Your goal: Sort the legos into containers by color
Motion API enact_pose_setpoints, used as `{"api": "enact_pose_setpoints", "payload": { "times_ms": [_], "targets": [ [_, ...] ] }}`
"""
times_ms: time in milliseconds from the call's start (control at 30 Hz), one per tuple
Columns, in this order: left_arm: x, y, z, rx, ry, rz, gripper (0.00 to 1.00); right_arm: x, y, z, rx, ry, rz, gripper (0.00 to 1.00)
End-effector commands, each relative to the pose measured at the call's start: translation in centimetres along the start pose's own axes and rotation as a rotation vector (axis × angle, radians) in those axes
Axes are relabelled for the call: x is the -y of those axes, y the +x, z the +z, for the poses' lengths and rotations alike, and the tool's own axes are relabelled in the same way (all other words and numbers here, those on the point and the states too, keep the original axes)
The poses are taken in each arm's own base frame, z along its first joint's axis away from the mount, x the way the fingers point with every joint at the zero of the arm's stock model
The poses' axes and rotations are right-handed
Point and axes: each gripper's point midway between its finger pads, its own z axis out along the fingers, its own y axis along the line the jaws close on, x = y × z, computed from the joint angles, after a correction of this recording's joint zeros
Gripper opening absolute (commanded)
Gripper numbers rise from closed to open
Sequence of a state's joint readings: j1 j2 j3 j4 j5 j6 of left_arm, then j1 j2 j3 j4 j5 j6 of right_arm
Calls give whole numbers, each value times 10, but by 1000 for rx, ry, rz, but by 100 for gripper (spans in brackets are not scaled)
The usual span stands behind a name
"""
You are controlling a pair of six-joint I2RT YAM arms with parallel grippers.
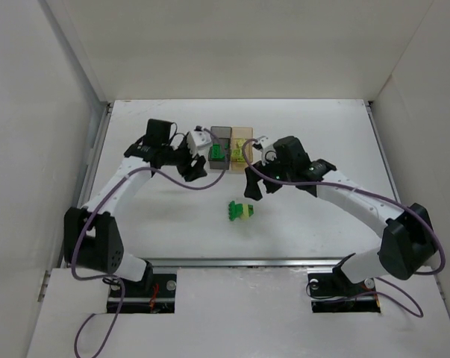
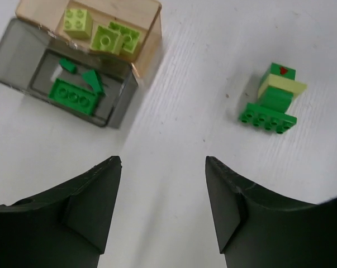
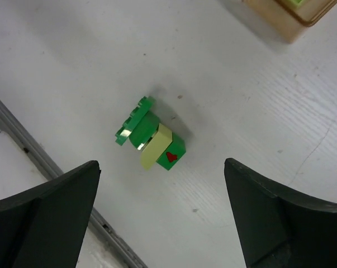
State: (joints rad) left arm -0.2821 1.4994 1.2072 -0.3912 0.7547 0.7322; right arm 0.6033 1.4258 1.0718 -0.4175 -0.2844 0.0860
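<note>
A small stack of joined legos point(image 1: 240, 210), dark green with a pale yellow-green piece between, lies on the white table; it shows in the left wrist view point(image 2: 272, 100) and right wrist view point(image 3: 152, 139). The dark grey bin point(image 2: 12, 58) holds dark green legos point(image 2: 73, 96). The orange-tan bin point(image 2: 148, 25) beside it holds pale yellow-green legos point(image 2: 104, 38). My left gripper point(image 2: 162, 209) is open and empty, hovering near the bins point(image 1: 221, 137). My right gripper point(image 3: 162, 215) is open and empty above the stack.
White walls enclose the table on the left, back and right. The table's front edge with a metal strip point(image 3: 56, 173) runs close to the lego stack. The two arms flank the bins at mid-table.
</note>
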Motion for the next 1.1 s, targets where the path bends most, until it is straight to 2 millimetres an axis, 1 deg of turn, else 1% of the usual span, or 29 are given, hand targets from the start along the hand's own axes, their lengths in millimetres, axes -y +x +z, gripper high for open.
{"api": "enact_pose_setpoints", "payload": {
  "times_ms": [0,33,67,100,133,167,200,233,267,300,333,400,433,500,533,567,600,633,667,700,733,767,800,867,900,933,967,1000,1067],
  "targets": [
    [41,31,-18,2,70,-24,58,-14,5,4,-17,-72,69,100],
    [46,34,-20,10,51,-40,58,-12,10,8,-40,-59,97,100],
    [42,28,-22,48,8,-21,59,-12,9,10,-44,-58,118,100],
    [46,18,-33,92,-39,10,59,-12,17,15,-78,-51,171,100],
    [53,36,-31,78,-62,-34,60,-19,17,18,-84,-78,182,100],
    [48,28,-35,123,-115,2,60,-25,17,20,-89,-114,199,100],
    [47,28,-39,144,-153,8,60,-24,24,26,-108,-110,227,100],
    [49,32,-46,158,-216,12,62,-28,28,29,-127,-110,268,100],
    [48,31,-49,180,-247,-11,63,-23,31,32,-147,-79,295,100],
    [46,25,-54,212,-281,8,63,-23,34,34,-167,-72,319,100],
    [50,27,-58,226,-300,23,63,-20,42,38,-197,-53,350,100],
    [55,26,-59,239,-299,39,63,-21,41,38,-198,-50,375,100],
    [58,23,-60,249,-294,41,63,-21,48,39,-212,-45,391,100],
    [60,30,-57,238,-304,24,64,-20,51,42,-224,-39,420,100],
    [60,30,-56,240,-303,13,64,-25,56,45,-248,-55,420,100],
    [60,30,-56,240,-303,13,64,-26,57,51,-251,-61,443,100],
    [62,35,-54,233,-299,6,64,-25,57,55,-252,-60,454,100],
    [61,33,-55,239,-302,12,64,-26,59,58,-258,-71,457,100],
    [60,35,-53,232,-299,6,64,-23,67,65,-289,-58,482,100],
    [59,36,-54,228,-308,5,64,-23,67,69,-295,-55,495,100],
    [59,36,-54,230,-307,-6,64,-25,72,72,-313,-54,493,100],
    [59,36,-54,230,-307,-6,64,-24,74,73,-325,-50,497,100],
    [59,36,-54,230,-307,-6,64,-25,81,75,-349,-35,493,100],
    [61,39,-52,225,-303,-21,64,-22,88,77,-365,1,498,100],
    [62,39,-51,229,-293,-19,64,-21,88,77,-361,12,496,99],
    [64,42,-50,223,-289,-25,64,-19,92,79,-362,23,506,99],
    [63,41,-50,230,-292,-28,64,-20,86,78,-341,16,500,99],
    [64,40,-50,234,-283,-27,64,-19,90,79,-343,18,511,98],
    [66,39,-49,238,-274,-25,64,-19,86,81,-339,17,510,96]
  ]
}}
